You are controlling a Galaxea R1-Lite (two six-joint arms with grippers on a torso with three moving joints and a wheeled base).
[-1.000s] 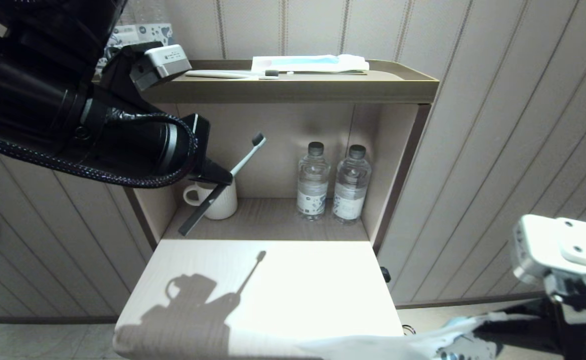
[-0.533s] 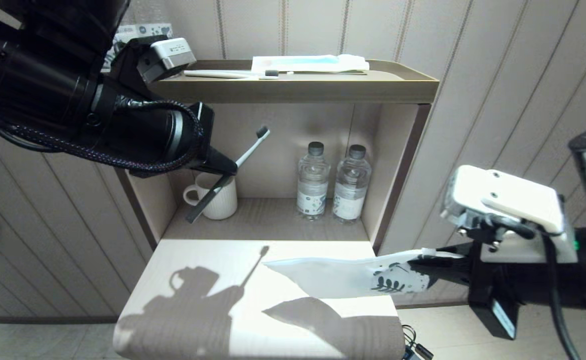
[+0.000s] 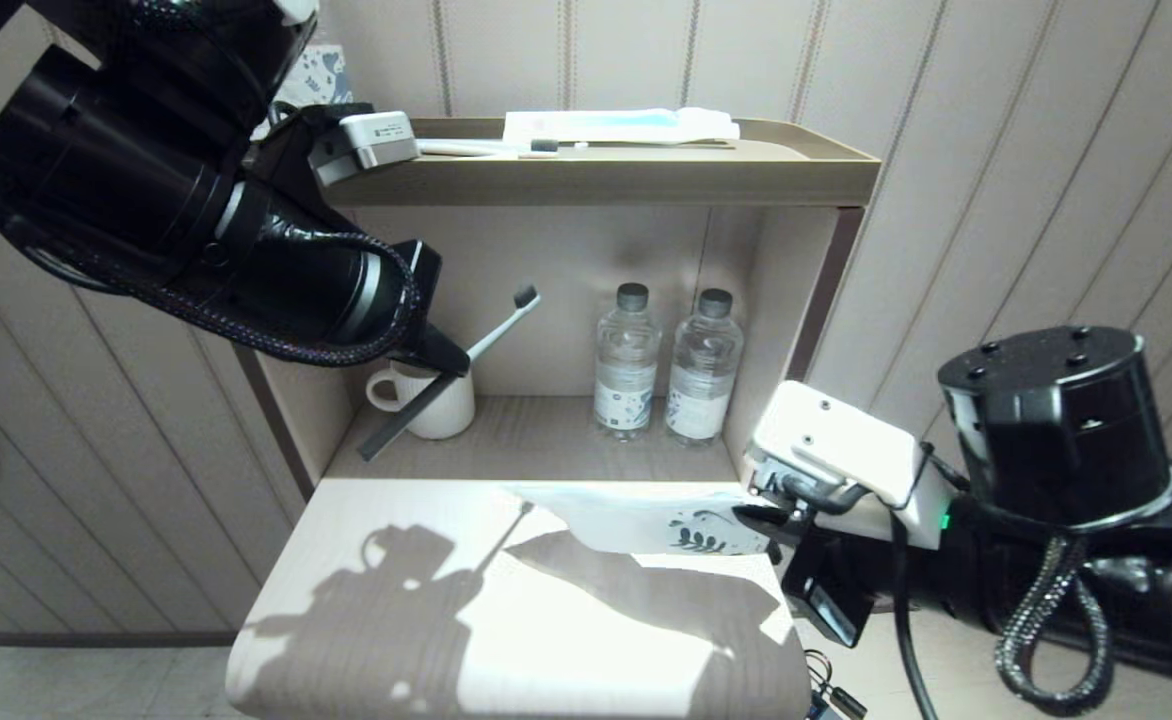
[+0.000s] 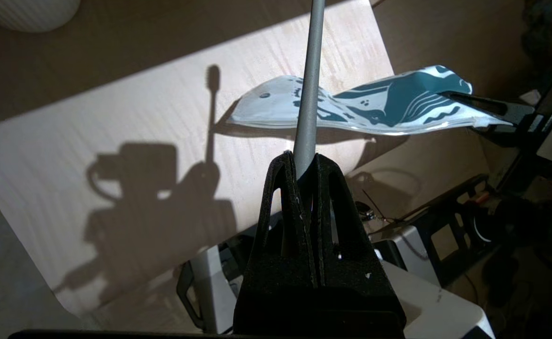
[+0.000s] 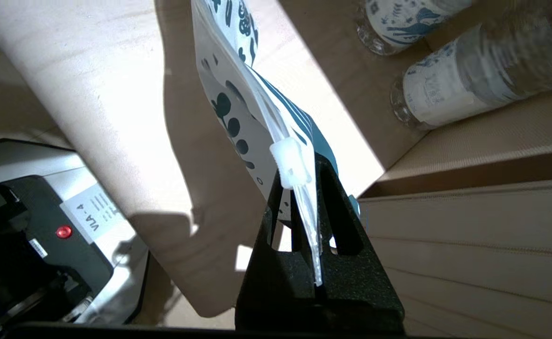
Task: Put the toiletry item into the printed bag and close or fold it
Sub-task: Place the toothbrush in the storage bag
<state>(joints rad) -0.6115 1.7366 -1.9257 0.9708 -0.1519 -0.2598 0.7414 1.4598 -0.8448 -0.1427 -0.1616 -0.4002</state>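
My left gripper [image 3: 449,362] is shut on the toiletry item, a slim toothbrush [image 3: 494,326] with a dark grey handle [image 4: 310,94]. It slants in the air in front of the shelf niche, head up and to the right, above the white mug. My right gripper [image 3: 764,520] is shut on the slider end of the printed bag [image 3: 646,522], a white pouch with dark teal leaves [image 5: 238,103]. The bag [image 4: 389,103] hangs roughly level over the back right of the pull-out board, and its free end points left toward the toothbrush. The left gripper's [image 4: 303,160] jaws clamp the handle.
A white mug [image 3: 436,405] and two water bottles [image 3: 626,365] stand in the niche. The top tray [image 3: 806,150] holds a white toothbrush with dark bristles [image 3: 486,148] and a white-and-blue packet [image 3: 616,125]. The light wooden board [image 3: 546,630] lies below both grippers.
My right arm has swung in from the lower right, carrying the bag left over the board. My left arm shifted slightly, toothbrush still gripped.
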